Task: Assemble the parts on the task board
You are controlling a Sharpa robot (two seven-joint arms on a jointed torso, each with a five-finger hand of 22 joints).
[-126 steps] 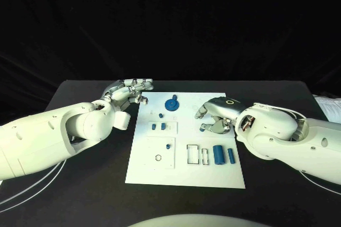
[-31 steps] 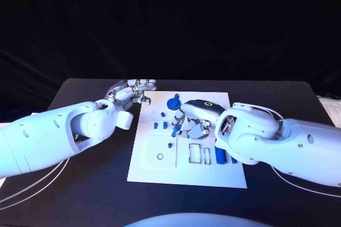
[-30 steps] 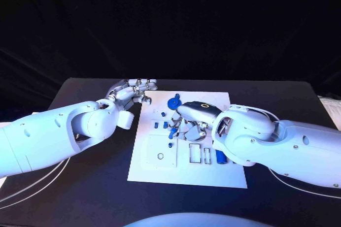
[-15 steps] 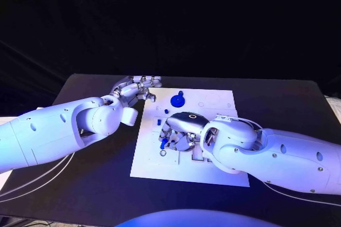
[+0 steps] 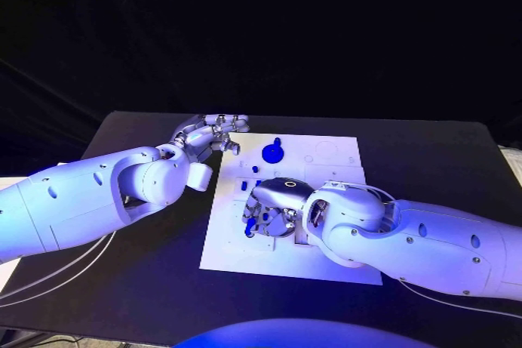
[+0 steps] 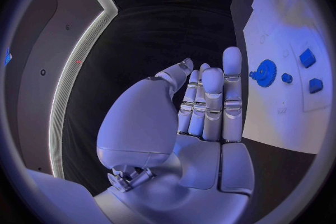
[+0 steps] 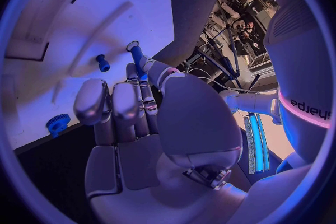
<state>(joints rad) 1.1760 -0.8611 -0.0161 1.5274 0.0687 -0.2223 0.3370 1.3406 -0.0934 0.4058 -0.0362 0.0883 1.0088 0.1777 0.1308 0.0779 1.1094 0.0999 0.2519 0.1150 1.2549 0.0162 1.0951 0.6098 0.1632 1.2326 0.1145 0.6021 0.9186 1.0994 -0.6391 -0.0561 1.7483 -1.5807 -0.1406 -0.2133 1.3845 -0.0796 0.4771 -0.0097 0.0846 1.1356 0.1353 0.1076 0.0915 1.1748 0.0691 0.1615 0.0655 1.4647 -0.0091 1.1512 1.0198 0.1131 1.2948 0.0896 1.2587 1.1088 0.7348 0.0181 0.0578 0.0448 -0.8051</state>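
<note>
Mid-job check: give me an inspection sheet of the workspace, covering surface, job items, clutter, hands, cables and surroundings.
Surface: black table, bare around the board.
Job's things: task board mid-table; blue gear standing at its far end; blue peg pinched in the right hand.
Clutter: nothing seen.
Hands: left hand open, hovering by the board's far left corner; right hand over the board's middle, holding the peg.
Cables: white cables beneath the left arm.
Surroundings: dark backdrop.
</note>
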